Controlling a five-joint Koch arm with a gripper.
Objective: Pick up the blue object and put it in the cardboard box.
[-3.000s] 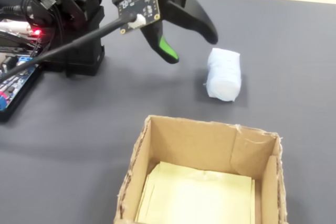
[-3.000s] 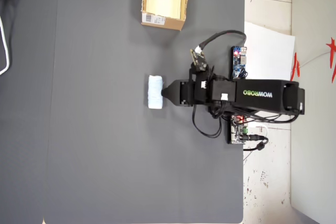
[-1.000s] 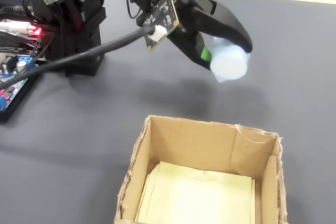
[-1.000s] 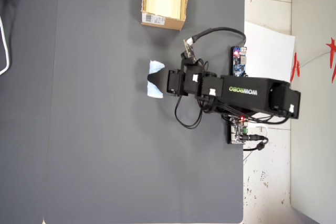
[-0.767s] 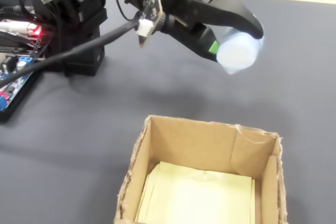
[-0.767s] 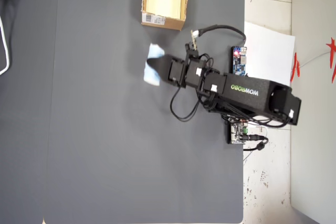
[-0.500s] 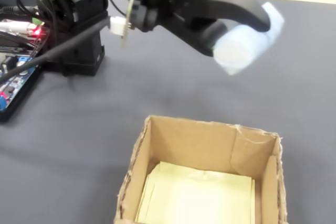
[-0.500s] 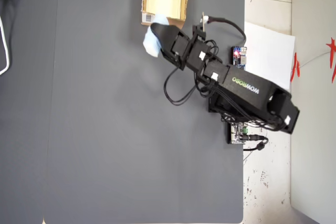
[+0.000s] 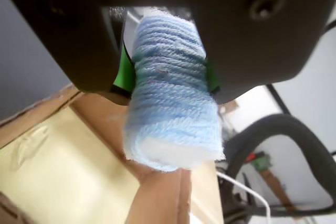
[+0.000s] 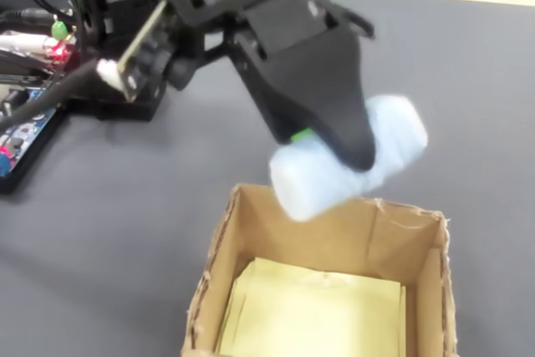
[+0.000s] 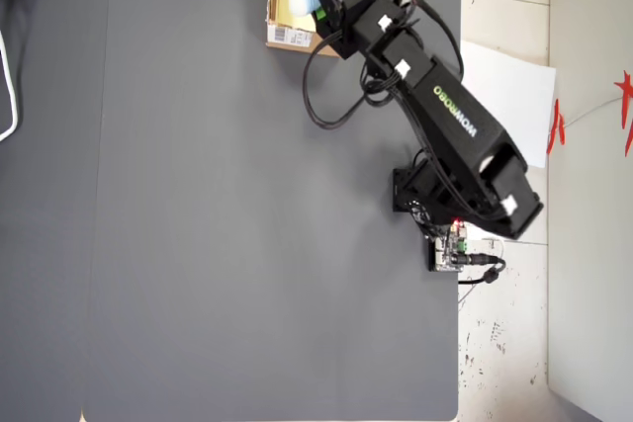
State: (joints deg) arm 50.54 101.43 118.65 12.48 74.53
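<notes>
Gripping blue object (image 10: 351, 169) above cardboard box (image 10: 422, 290), tool (image 10: 330, 144); arm reads WOWROBO (image 11: 457, 112).

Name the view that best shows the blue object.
The wrist view: the blue object is large in the middle of the frame, its yarn-like wraps clear, pinched between the jaws above the cardboard box. The fixed view shows it blurred over the box's rim; the overhead view shows only a small pale patch.

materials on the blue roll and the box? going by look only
Blue object: looks like wound yarn or fuzzy knit, matte and soft; the wrist view shows ribbed strands, and it pinches in where the gripper jaws clamp it. Its paler end may be a different core; unclear.
Cardboard box: brown cardboard, matte, with ragged torn rims. The pale yellow inside looks like paper lining.
</notes>
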